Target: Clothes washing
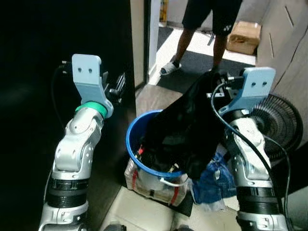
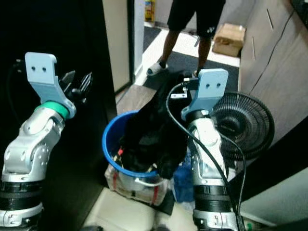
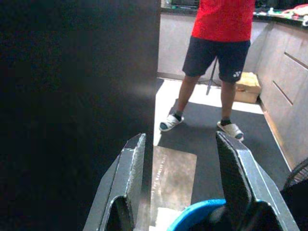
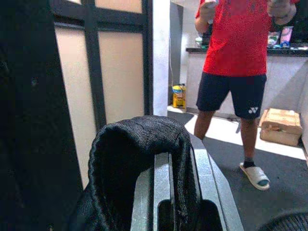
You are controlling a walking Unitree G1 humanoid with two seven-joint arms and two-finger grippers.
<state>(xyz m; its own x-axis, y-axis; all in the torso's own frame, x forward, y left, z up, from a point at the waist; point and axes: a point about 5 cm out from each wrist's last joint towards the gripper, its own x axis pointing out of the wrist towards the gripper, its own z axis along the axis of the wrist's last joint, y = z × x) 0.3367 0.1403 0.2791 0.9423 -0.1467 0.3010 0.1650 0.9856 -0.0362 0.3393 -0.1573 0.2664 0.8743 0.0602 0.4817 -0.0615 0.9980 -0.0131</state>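
Observation:
A blue laundry basket (image 1: 131, 134) stands on a wrapped box between my arms, full of dark clothes. My right gripper (image 2: 186, 84) is raised above the basket's far right rim and is shut on a black garment (image 1: 188, 120). The garment hangs down from it into the basket. In the right wrist view the black garment (image 4: 126, 150) is draped over the closed fingers (image 4: 166, 190). My left gripper (image 1: 118, 86) is held up to the left of the basket, beside a dark panel (image 1: 33, 53). It is open with nothing between its fingers (image 3: 132, 159).
A person in a red shirt, dark shorts and slippers (image 3: 219, 53) stands in the doorway beyond the basket. A black floor fan (image 1: 278, 121) is close by my right arm. A cardboard box (image 1: 245, 36) lies further back. A white bag (image 1: 155, 186) and blue cloth (image 1: 217, 177) lie by the basket's base.

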